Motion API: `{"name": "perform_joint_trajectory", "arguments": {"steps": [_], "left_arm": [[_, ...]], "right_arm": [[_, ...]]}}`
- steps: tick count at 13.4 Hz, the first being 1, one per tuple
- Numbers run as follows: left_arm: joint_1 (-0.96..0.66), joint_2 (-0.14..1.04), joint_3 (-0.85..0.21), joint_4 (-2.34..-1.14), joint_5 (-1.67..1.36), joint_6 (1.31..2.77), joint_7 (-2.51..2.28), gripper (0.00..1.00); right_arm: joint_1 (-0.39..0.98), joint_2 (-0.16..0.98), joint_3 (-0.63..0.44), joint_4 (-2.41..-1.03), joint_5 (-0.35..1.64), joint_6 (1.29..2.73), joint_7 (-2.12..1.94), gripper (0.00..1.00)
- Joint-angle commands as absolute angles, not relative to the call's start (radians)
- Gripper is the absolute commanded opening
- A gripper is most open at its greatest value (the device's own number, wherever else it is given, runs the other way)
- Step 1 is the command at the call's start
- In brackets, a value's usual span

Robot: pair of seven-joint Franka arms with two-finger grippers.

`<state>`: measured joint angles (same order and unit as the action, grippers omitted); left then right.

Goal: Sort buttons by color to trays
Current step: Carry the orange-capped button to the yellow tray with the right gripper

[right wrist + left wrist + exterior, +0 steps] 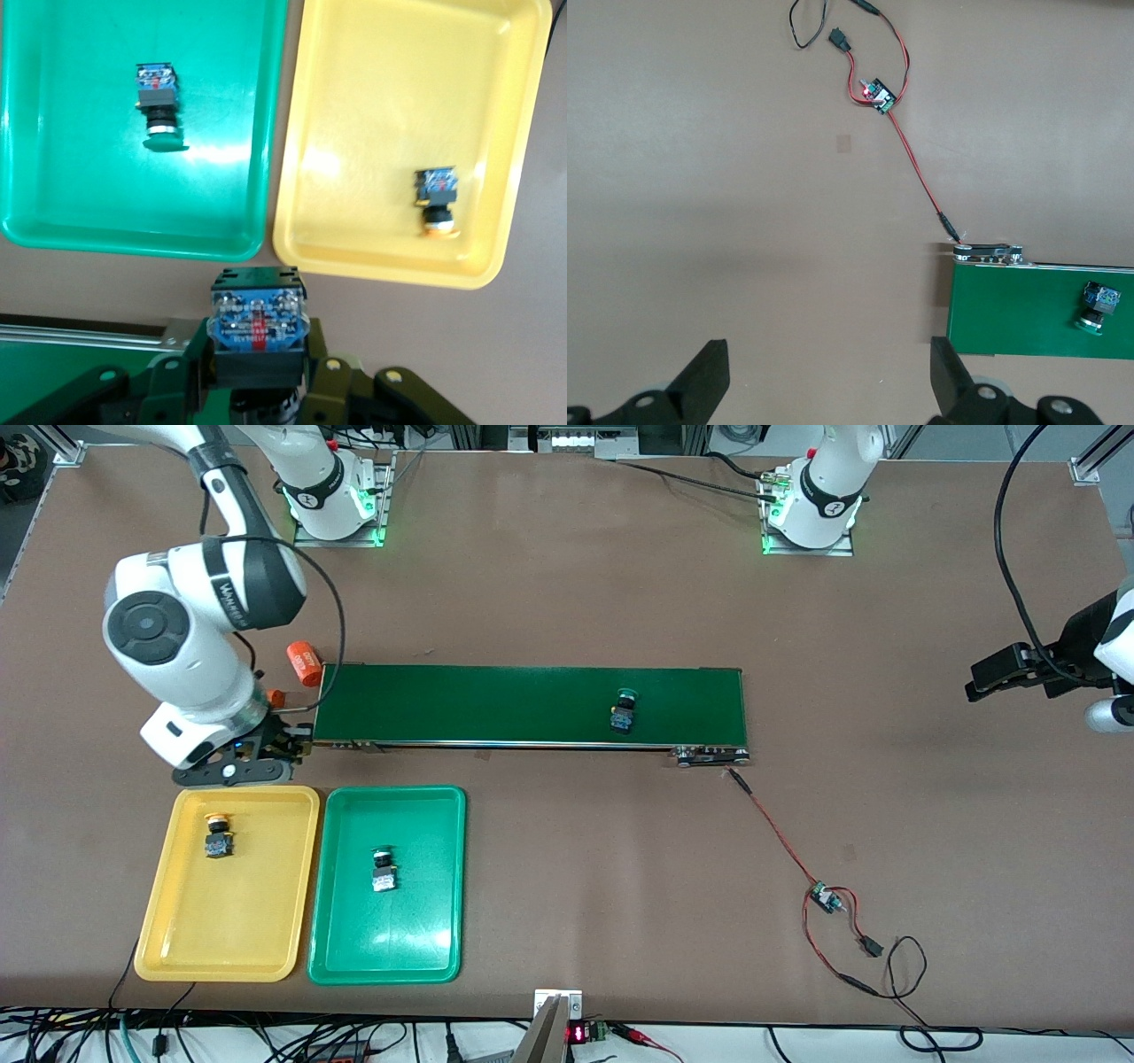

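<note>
My right gripper [270, 748] [257, 354] is shut on a button [257, 319], held over the gap between the conveyor belt's [496, 704] end and the trays. Its black body and blue base show, but its cap is hidden. A yellow-orange button [216, 837] [436, 202] lies in the yellow tray [230, 948] [381, 133]. In the green tray [390, 948] [71, 159] lies a green button [384, 870] [157, 102]. Another green button [625, 710] [1097, 308] sits on the belt [1028, 310]. My left gripper [979, 684] [828, 381] waits open over bare table off the belt's end toward the left arm, holding nothing.
An orange cylinder [306, 664] lies at the belt's corner toward the right arm's end. A red and black wire runs from the belt's other end to a small circuit board [826, 897] [879, 96] nearer the front camera. Cables line the table's front edge.
</note>
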<state>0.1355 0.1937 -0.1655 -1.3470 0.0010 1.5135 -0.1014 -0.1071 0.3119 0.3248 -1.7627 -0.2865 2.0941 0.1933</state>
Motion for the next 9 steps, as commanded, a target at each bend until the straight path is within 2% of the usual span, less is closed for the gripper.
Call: {"name": "perform_joint_trajectory", "arguments": {"steps": [1, 2, 9], "left_arm": [[-0.004, 0.179, -0.018, -1.335, -0.006, 1.505, -0.081, 1.0], [-0.038, 0.179, 0.018, -1.335, -0.008, 1.514, -0.081, 1.0], [0.018, 0.155, 0.014, -1.384, -0.071, 1.523, -0.017, 1.0]], "right_arm": [[-0.175, 0.374, 0.308, -1.683, -0.284, 2.072, 0.085, 0.16], [-0.19, 0.388, 0.293, -1.681, -0.285, 2.074, 0.048, 0.16], [-0.212, 0.534, 0.206, -1.615, -0.344, 2.193, -0.018, 0.17]]}}
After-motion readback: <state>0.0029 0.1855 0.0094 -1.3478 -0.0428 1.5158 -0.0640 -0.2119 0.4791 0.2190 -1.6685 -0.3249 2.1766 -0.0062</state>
